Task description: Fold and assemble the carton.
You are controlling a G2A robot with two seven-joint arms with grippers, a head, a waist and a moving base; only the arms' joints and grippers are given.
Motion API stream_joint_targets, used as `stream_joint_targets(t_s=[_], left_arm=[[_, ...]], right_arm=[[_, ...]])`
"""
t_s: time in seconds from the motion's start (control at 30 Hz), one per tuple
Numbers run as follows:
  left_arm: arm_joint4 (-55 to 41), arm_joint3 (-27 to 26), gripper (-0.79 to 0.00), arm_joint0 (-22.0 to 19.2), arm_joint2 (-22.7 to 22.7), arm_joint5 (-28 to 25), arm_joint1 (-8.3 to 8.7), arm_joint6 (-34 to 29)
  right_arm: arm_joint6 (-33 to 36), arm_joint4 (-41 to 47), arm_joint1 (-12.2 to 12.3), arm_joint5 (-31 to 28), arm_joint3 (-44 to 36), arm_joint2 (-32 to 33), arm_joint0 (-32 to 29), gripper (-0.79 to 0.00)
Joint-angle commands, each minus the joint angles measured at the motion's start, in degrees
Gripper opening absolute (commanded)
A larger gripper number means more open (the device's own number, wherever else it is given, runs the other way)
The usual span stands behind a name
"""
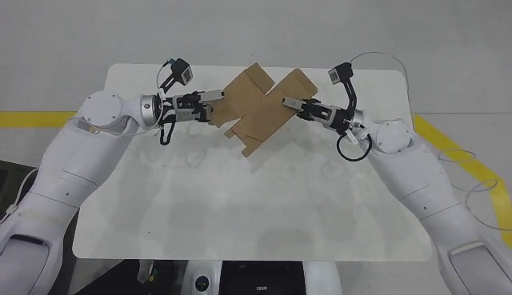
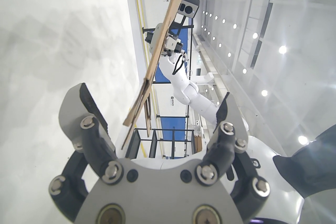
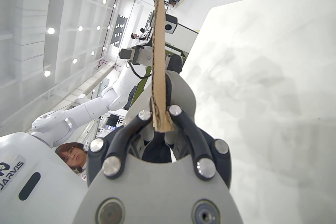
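Observation:
A flat brown carton (image 1: 260, 107) hangs in the air above the far middle of the white table (image 1: 240, 207). My right gripper (image 1: 290, 103) is shut on its right edge; in the right wrist view the cardboard (image 3: 159, 64) runs edge-on between the fingers (image 3: 181, 93). My left gripper (image 1: 218, 97) sits at the carton's left edge, open. In the left wrist view the carton (image 2: 157, 57) stands edge-on between and beyond the two spread fingers (image 2: 89, 107), not touching them.
The table's rounded far edge (image 1: 240, 65) lies just behind the carton. A yellow floor line (image 1: 32, 119) runs past both sides of the table. The near half of the tabletop is bare white surface.

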Motion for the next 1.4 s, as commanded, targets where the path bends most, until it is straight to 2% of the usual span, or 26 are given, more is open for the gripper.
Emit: stream_joint_targets(t_s=[0.0,0.63,0.77,0.93,1.37], left_arm=[[-0.4,-0.3,0.000,0.4,-0.5,0.7,-0.01,-0.6],[-5.2,-1.5,0.000,2.3,-6.0,5.3,-0.19,-6.2],[-6.7,-2.0,0.000,3.4,-7.1,3.3,-0.45,-4.8],[-7.1,-2.0,0.000,3.7,-7.5,3.6,-0.95,-2.7],[-2.5,-1.9,0.000,4.1,-7.7,1.9,-2.10,1.8]], right_arm=[[-1.2,-0.8,-0.1,-0.4,0.1,0.4,-0.2,-0.785],[-4.9,-6.6,-1.5,-0.9,2.1,1.9,-0.7,-0.785],[-4.7,-7.1,-1.8,-0.7,1.8,2.0,-0.8,-0.785],[-4.3,-7.1,-2.2,-0.6,1.4,2.0,-0.7,-0.785],[-3.2,-7.6,-3.1,-1.2,1.4,2.5,-0.5,-0.785]])
